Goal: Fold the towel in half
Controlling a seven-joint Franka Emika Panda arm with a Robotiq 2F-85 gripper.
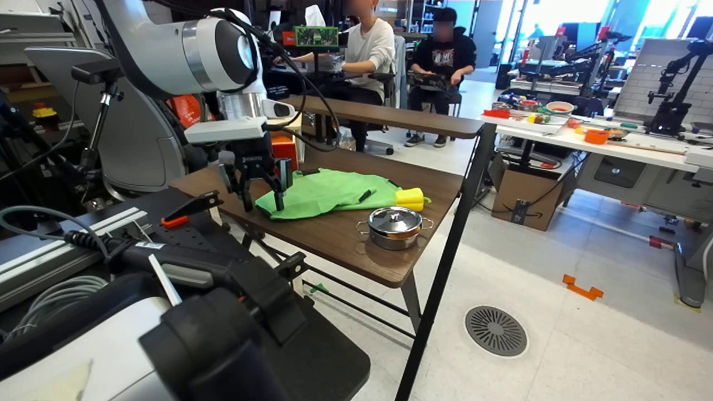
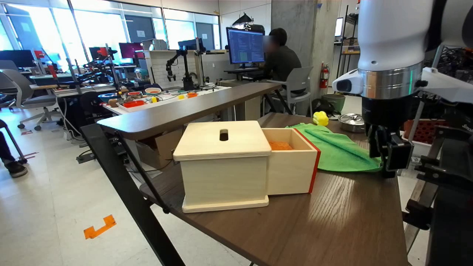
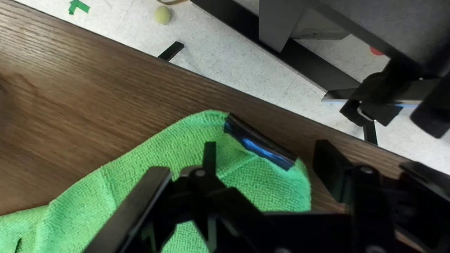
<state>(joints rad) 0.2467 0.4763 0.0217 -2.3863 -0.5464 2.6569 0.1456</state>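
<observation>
The lime-green towel (image 1: 334, 192) lies on the brown table, mostly flat with some wrinkles. It also shows in an exterior view (image 2: 334, 153). My gripper (image 1: 263, 205) is open and low over the towel's corner close to the table edge. In the wrist view, the gripper's open fingers (image 3: 266, 147) straddle the towel's rounded corner (image 3: 277, 186), which carries a black shiny strip (image 3: 260, 142). One finger is over the cloth, the other just beyond its edge above the wood. Nothing is held between the fingers. Part of the towel is hidden behind the gripper.
A yellow object (image 1: 410, 199) sits at the towel's far end, by a lidded metal pot (image 1: 394, 227). A pale wooden box (image 2: 225, 177) with a pulled-out, red-edged drawer (image 2: 292, 170) stands beside the towel. A raised shelf (image 2: 192, 107) runs along the table.
</observation>
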